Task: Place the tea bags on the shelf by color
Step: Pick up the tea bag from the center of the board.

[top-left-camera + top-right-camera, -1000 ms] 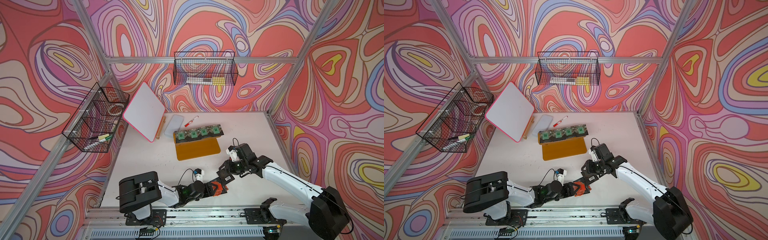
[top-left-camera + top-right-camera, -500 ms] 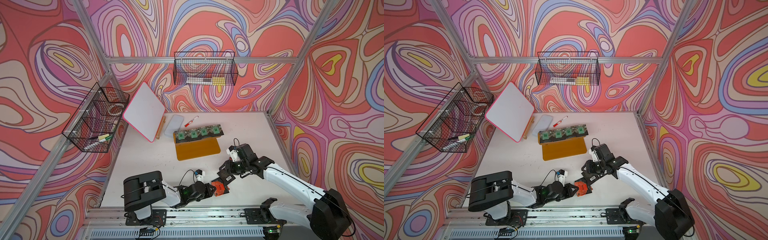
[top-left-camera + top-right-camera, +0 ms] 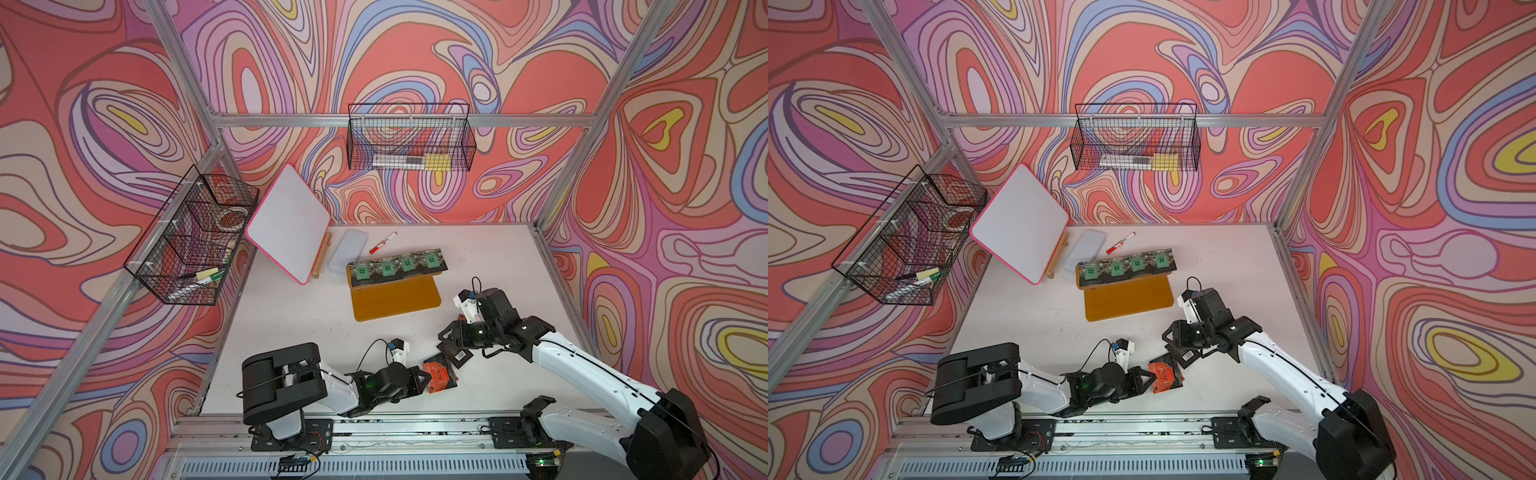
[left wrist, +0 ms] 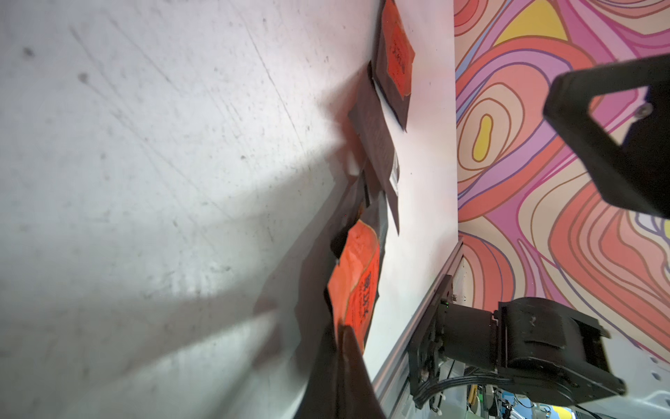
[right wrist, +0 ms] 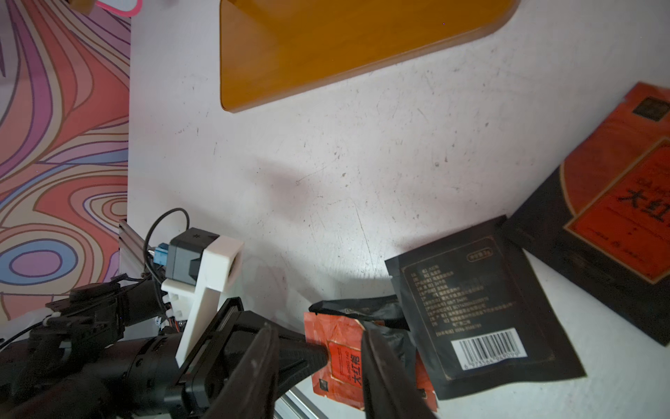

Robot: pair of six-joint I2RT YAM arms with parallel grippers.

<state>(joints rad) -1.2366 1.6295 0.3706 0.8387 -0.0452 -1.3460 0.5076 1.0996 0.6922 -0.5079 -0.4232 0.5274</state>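
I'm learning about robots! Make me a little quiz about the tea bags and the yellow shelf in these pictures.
1. How many green tea bags sit on the shelf's upper step?
2. True or false: the shelf's lower step already holds orange-red tea bags.
3. Which gripper is shut on an orange-red tea bag: (a) left gripper, (b) right gripper?

Key
1. Four, in a row.
2. False; it is bare.
3. (a); the right gripper is open, held over the black-backed bags nearby.
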